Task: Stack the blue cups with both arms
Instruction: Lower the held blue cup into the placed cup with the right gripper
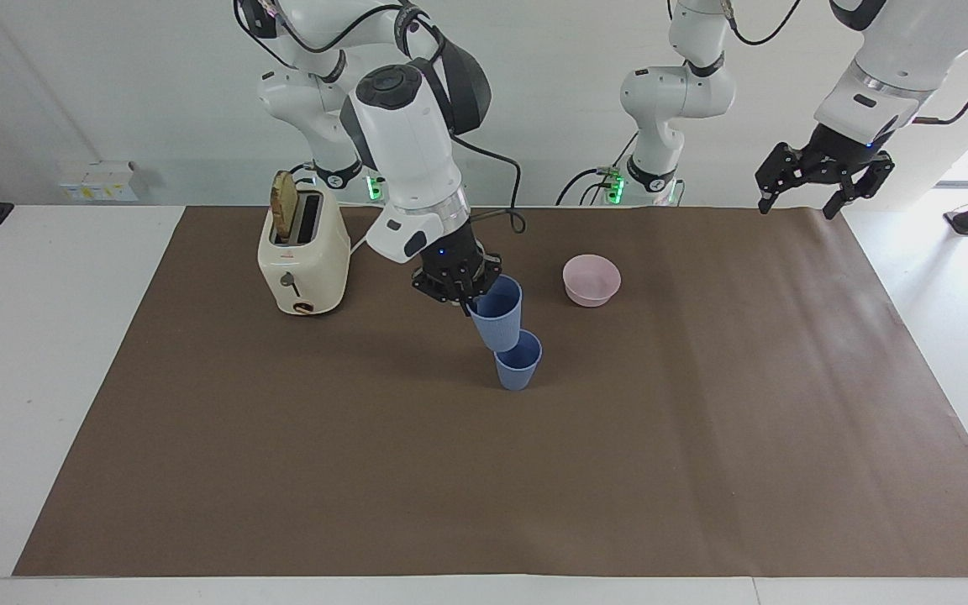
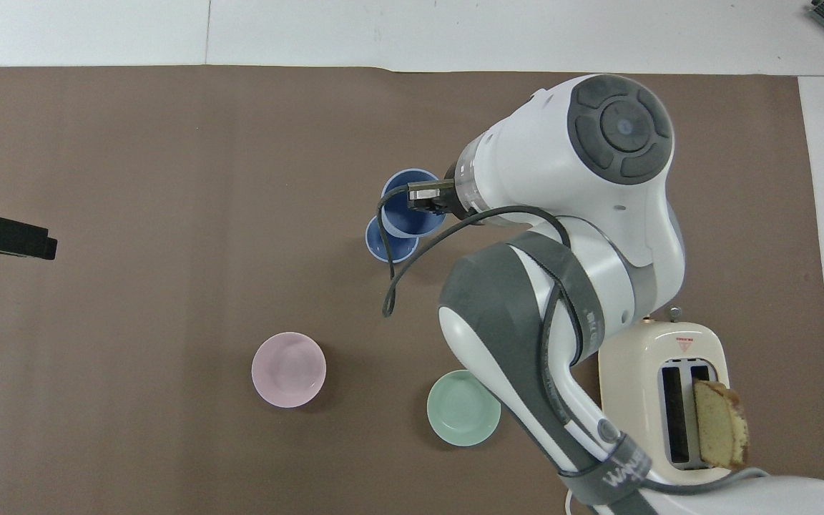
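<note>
The right gripper [image 1: 469,296] pinches the rim of one blue cup [image 1: 499,315], its fingers closed on the cup wall at the side toward the right arm's end of the table. This held cup is up in the air and tilted, its base just over the mouth of the second blue cup [image 1: 518,360]; whether the two touch cannot be told. In the overhead view the held cup [image 2: 412,204] overlaps the standing cup [image 2: 390,247], covering part of its rim.

The second blue cup stands upright on the brown mat [image 1: 484,470], near the middle of the table and farther from the robots than both bowls. The pink bowl [image 1: 591,280] sits on the mat toward the left arm's end. The green bowl [image 2: 463,408] lies nearer to the robots than the cups, partly covered by the right arm in the overhead view.

A cream toaster [image 1: 302,256] with a slice of bread [image 2: 719,423] in one slot stands toward the right arm's end.

The left gripper [image 1: 822,189] waits over the mat's edge at the left arm's end, its fingers spread apart and holding nothing.
</note>
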Robot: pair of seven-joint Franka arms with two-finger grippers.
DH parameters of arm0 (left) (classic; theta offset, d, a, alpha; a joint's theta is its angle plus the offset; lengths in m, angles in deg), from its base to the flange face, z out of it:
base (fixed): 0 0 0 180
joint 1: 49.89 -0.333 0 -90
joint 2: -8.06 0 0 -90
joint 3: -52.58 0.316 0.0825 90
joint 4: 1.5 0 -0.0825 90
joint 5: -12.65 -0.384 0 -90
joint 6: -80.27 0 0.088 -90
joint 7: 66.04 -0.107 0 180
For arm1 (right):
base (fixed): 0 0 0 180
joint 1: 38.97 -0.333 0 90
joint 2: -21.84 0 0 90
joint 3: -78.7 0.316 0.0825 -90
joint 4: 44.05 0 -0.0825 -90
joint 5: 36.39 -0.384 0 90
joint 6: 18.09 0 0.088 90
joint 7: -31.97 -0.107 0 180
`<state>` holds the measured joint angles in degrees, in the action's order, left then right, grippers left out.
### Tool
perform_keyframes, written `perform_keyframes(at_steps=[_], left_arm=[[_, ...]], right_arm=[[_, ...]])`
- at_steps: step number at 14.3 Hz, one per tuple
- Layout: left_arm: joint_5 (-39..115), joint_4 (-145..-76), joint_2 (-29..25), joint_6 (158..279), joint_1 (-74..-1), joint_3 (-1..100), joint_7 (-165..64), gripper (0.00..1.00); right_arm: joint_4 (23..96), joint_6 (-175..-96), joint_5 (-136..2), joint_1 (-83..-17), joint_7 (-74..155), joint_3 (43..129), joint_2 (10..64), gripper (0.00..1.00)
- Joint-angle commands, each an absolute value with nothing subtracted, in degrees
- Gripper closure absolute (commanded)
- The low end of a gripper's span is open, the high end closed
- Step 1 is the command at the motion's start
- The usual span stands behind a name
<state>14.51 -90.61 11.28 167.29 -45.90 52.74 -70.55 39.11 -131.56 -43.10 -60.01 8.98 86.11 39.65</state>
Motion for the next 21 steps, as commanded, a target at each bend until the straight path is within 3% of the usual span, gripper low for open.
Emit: perform_keyframes(at_steps=[1,21], left_arm=[[15.11,-90.26,11.66,166.22,-46.64,52.49,-70.70,0.00],[15.11,-90.26,11.66,166.22,-46.64,52.49,-70.70,0.00]], right_arm=[[38.39,-131.82,-43.95,-60.68,7.80,86.70,40.65,1.00],[40.76,-132.61,-42.80,-60.33,7.80,86.61,43.29,1.00]])
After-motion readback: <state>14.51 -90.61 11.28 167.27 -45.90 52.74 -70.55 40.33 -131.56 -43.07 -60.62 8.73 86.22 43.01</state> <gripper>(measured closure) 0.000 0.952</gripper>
